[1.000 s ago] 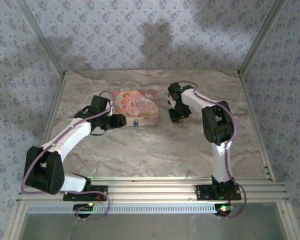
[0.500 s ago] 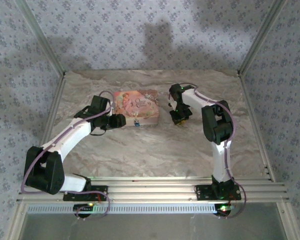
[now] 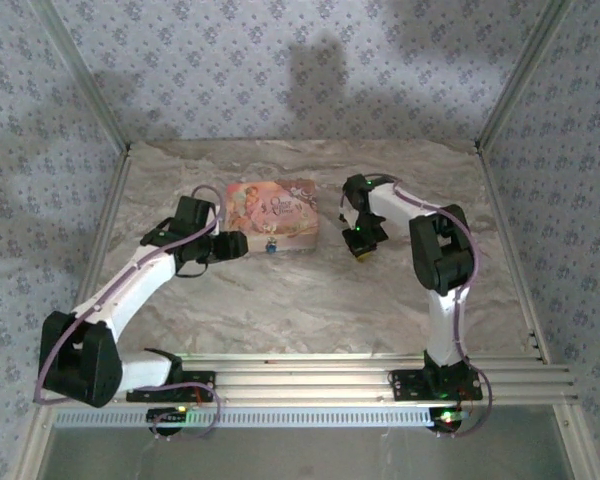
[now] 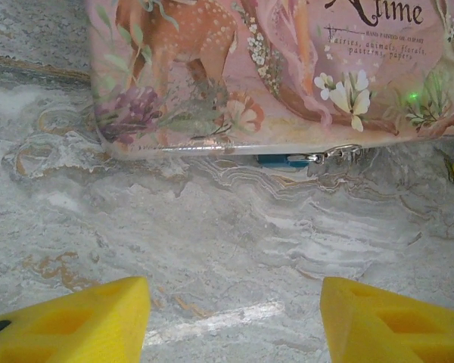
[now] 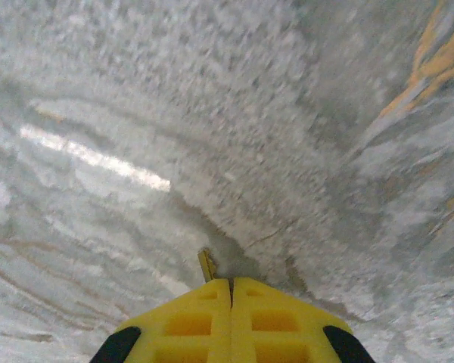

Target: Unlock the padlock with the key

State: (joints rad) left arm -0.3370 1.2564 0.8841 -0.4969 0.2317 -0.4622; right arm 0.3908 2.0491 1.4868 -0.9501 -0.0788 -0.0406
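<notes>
The padlock (image 4: 276, 159) is a tiny blue body with a metal loop, hanging at the front edge of the pink picture box (image 4: 272, 68); from above the padlock (image 3: 271, 246) sits at the box's near side. My left gripper (image 4: 234, 302) is open over bare marble, a short way in front of the padlock; in the top view the left gripper (image 3: 242, 243) is just left of it. My right gripper (image 5: 231, 283) is shut, and a thin sliver, the key (image 5: 206, 265), pokes out beside the seam. In the top view the right gripper (image 3: 361, 247) is right of the box.
The marble tabletop (image 3: 310, 290) stretches open between the two arms and toward the near rail. The metal frame posts (image 3: 500, 110) and patterned walls border the back and sides.
My right gripper has slid a little toward the near side and has just shut. The left arm's elbow has swung outward to the left, with its gripper still beside the box.
</notes>
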